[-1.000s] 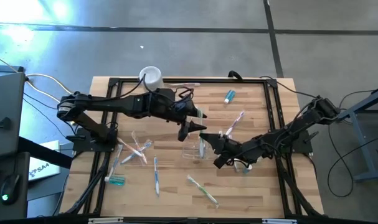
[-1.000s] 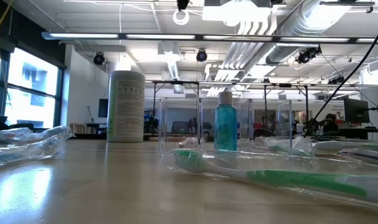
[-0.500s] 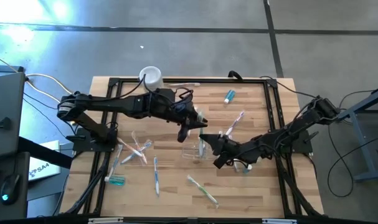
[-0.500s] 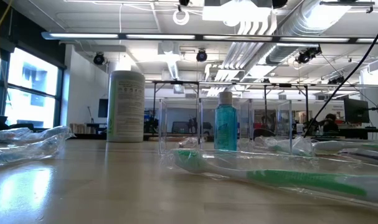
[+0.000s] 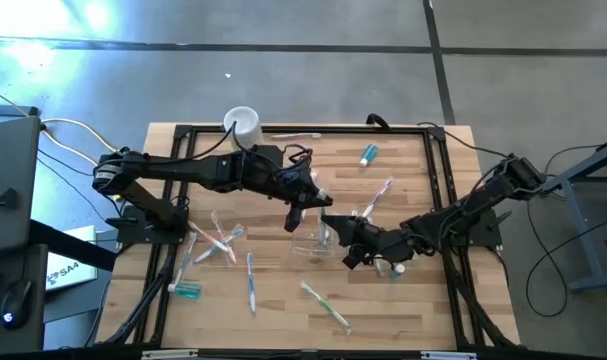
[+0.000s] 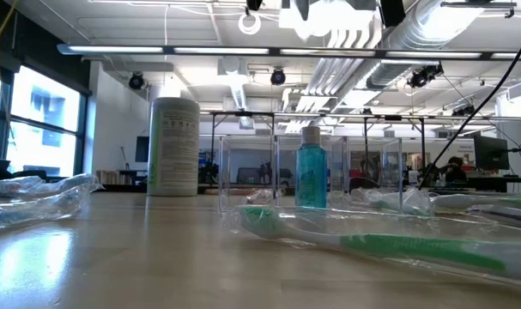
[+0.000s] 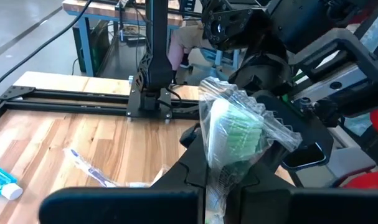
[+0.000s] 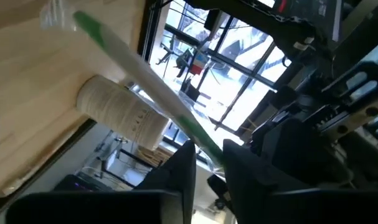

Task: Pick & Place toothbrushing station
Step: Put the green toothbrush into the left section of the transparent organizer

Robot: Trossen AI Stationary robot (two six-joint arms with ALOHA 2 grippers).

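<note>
Surface (image 5: 403, 310): carries everything, arms reaching in from both sides.
White cylinder (image 5: 243, 123): at far edge, left of centre.
Toothpaste tube (image 5: 368, 153): near far edge, right of centre; another (image 5: 186, 290) at near left; a third beside right arm.
Clear cup (image 5: 308, 245): at centre, just beside right tool.
Left tool (image 5: 295, 218): above centre, just behind cup.
Right tool (image 5: 335, 232): right of cup.
Wrapped toothbrushes: cluster (image 5: 215, 243) left of cup; one (image 5: 326, 305) before cup.

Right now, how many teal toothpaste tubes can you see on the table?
3. One toothpaste tube lies near the table's far edge, right of centre; another toothpaste tube lies near the front left corner; a third is beside the right arm. More may be hidden under the arms.
</note>
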